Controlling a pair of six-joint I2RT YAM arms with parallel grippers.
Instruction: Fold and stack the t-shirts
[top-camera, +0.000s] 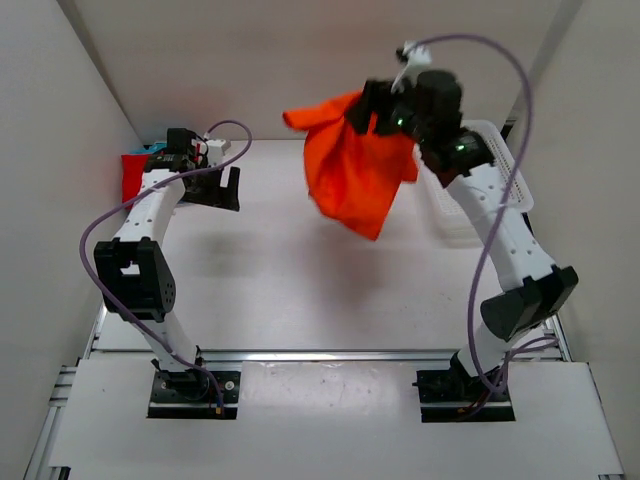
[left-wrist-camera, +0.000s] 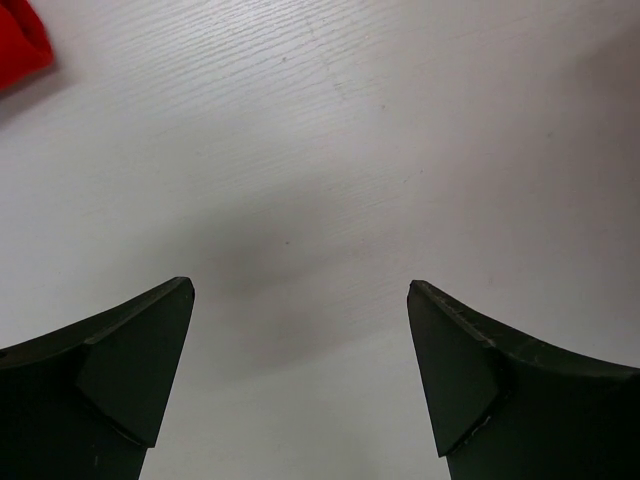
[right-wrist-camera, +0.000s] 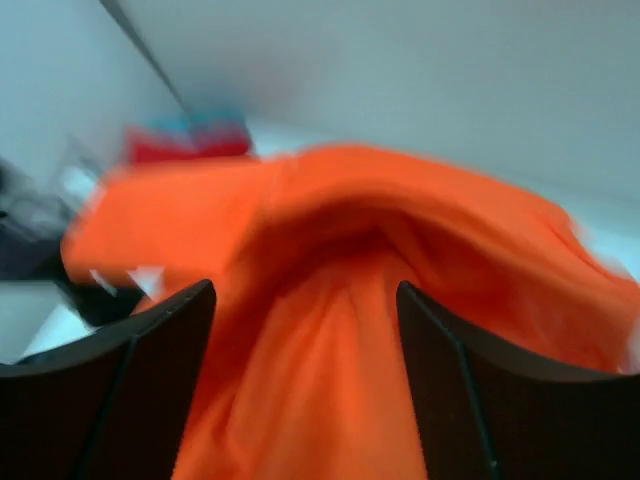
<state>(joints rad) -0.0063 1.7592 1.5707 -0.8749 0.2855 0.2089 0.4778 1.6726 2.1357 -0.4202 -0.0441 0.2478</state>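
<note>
Orange cloth t-shirt (top-camera: 355, 170) hangs bunched in the air off the right gripper (right-wrist-camera: 300, 290). Its fingers look spread with cloth between, so I can't tell the grip. Left gripper (left-wrist-camera: 300, 290) is spread wide, empty, over the white table (top-camera: 300, 290). Red t-shirt (top-camera: 133, 175) and teal-blue t-shirt (right-wrist-camera: 205, 125) sit far left; fold quality unclear. My read: orange not yet folded or stacked.
</note>
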